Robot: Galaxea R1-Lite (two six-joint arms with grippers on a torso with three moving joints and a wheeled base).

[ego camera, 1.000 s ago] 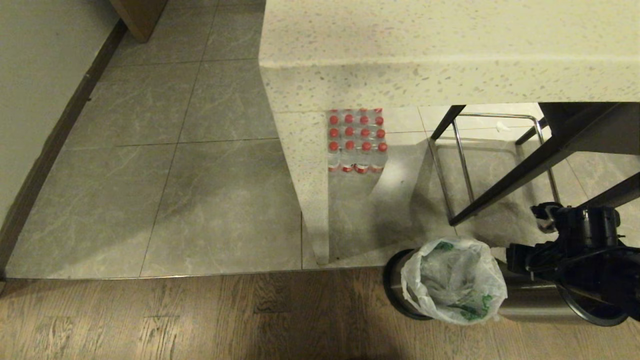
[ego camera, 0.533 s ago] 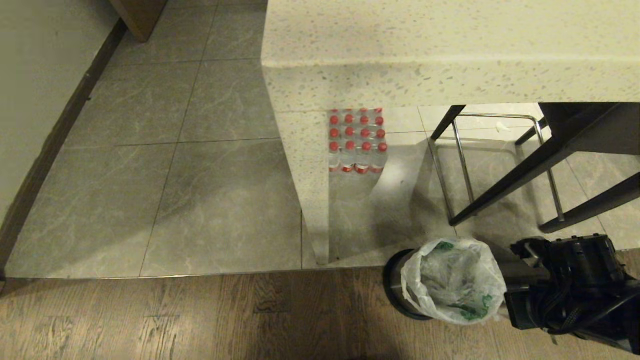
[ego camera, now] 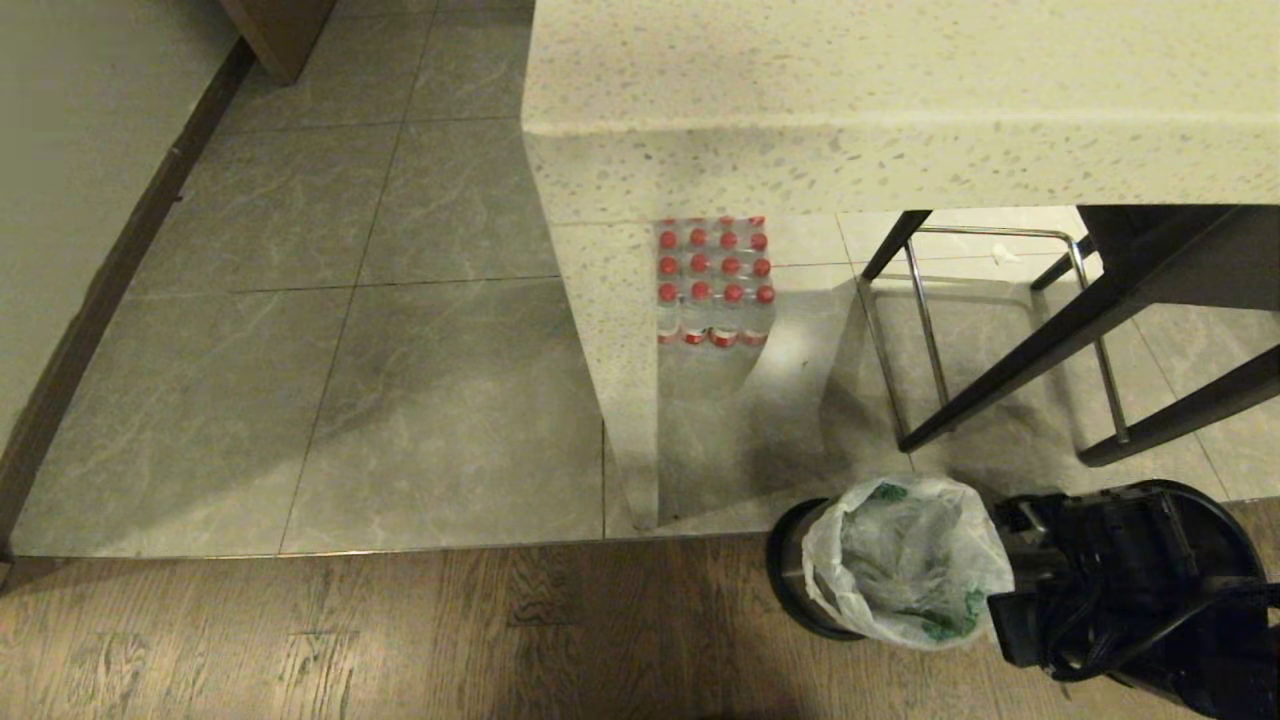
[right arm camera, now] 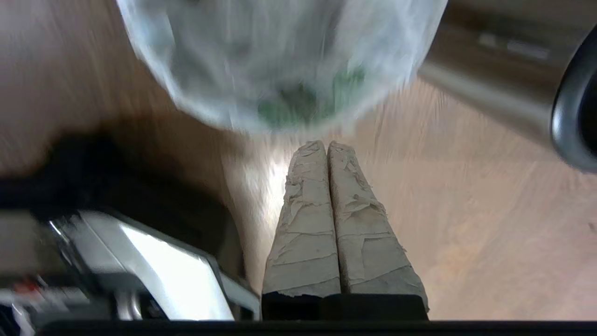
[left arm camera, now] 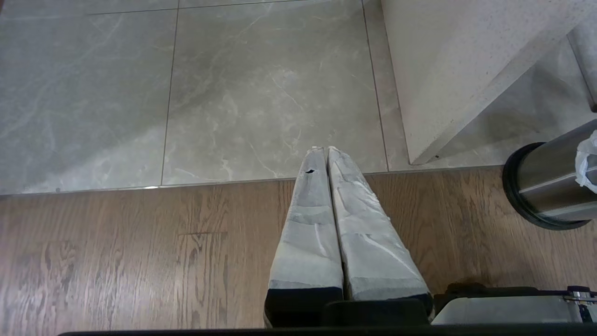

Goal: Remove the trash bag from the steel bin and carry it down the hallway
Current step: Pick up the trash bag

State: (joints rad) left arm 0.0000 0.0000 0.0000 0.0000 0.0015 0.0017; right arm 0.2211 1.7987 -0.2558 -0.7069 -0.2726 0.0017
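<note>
No text, brand, number or sign can be read in any view; the trash bag (ego camera: 905,570) in the steel bin (ego camera: 790,575) carries green printing, but its shapes are too crumpled and blurred to make out as letters, in the right wrist view as well

steel bins (ego camera: 800,585): 2 | trash bag (ego camera: 905,572): 1 | red-capped bottles (ego camera: 713,282): roughly 12, partly hidden
</note>
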